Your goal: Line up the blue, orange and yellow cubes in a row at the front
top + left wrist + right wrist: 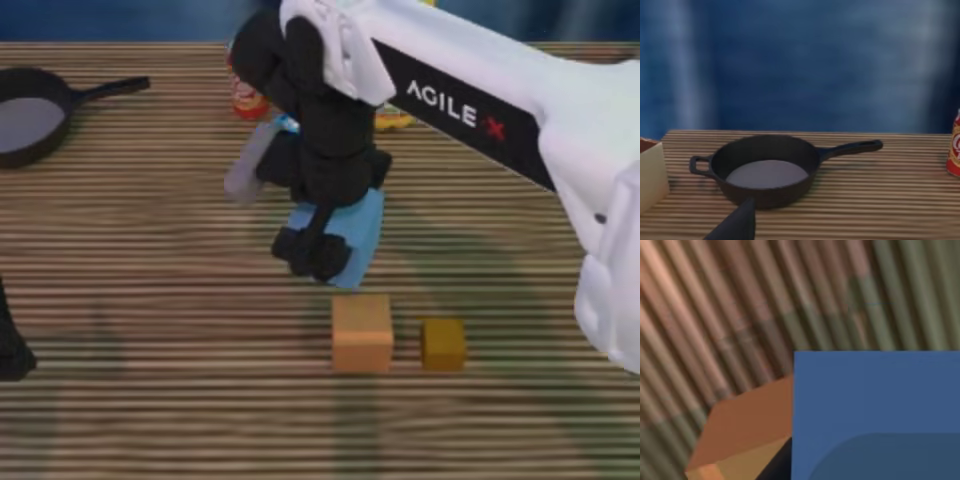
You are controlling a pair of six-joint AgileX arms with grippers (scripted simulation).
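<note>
Top view: the right gripper (312,255) covers most of the blue cube (362,232); finger contact is hidden. A red can (246,98) and a yellow item (394,119) lie partly concealed behind the arm. The frying pan (30,118) is cut off at the left edge. Right wrist view: the orange cube (742,432) is cropped.

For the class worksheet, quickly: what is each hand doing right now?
Left hand: parked at the table's left edge; cannot be told.
Right hand: closed on the large light-blue matte cube.
</note>
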